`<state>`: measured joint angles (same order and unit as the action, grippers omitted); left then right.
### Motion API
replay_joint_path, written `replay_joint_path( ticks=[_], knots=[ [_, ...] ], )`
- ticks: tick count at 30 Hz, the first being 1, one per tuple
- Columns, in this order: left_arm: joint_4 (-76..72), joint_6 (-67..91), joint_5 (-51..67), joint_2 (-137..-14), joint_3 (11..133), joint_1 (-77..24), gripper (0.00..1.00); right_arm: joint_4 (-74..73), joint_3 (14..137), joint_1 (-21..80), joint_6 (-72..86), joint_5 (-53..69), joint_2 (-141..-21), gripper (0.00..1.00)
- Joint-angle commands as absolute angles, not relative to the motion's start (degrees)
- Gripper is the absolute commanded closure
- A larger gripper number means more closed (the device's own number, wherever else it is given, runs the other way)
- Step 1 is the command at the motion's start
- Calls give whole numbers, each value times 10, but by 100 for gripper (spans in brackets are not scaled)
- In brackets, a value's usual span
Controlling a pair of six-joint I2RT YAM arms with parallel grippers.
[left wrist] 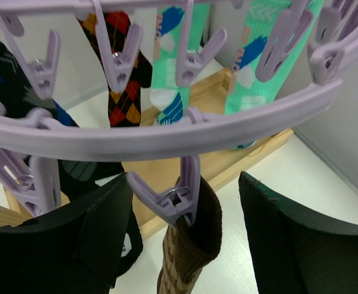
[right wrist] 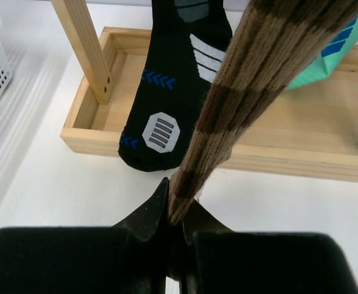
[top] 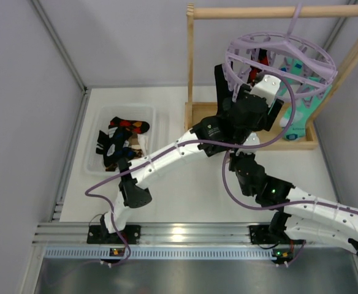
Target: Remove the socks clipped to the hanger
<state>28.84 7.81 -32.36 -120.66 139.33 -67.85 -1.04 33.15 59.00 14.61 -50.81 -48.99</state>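
The lilac hanger (top: 281,58) hangs from a wooden rail, its ring (left wrist: 167,138) crossing the left wrist view. A brown striped sock (left wrist: 194,245) hangs from a peg (left wrist: 167,202) on the ring's near side. My left gripper (left wrist: 184,190) is open, its fingers on either side of that peg and the sock's cuff, touching neither. My right gripper (right wrist: 174,214) is shut on the brown striped sock's (right wrist: 258,67) lower end, which runs up taut. Also clipped are a black sock with orange-red diamonds (left wrist: 124,79), turquoise socks (left wrist: 262,67) and a black sock with blue marks (right wrist: 179,92).
The wooden frame's base tray (right wrist: 289,159) and upright post (right wrist: 84,43) stand just behind the hanging socks. A white basket (top: 96,128) holding several socks sits on the table to the left. Grey walls close in on both sides.
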Motion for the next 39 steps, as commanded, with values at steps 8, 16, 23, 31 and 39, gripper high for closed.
replay_joint_path(
  ticks=[8,16,23,31,39],
  knots=[
    [265,82,-343,-1189,1396,-676,29,5,365,606,153,-525,-505,100],
    [238,69,-369,-1195,1409,-676,29,9,363,609,154,-523,-517,100],
    [224,62,-371,-1204,1409,-672,41,10,364,613,153,-519,-512,100],
    [221,64,-365,-1209,1409,-663,58,9,360,618,157,-519,-512,100],
    [222,63,-356,-1204,1405,-660,85,2,336,621,177,-522,-484,100]
  ],
)
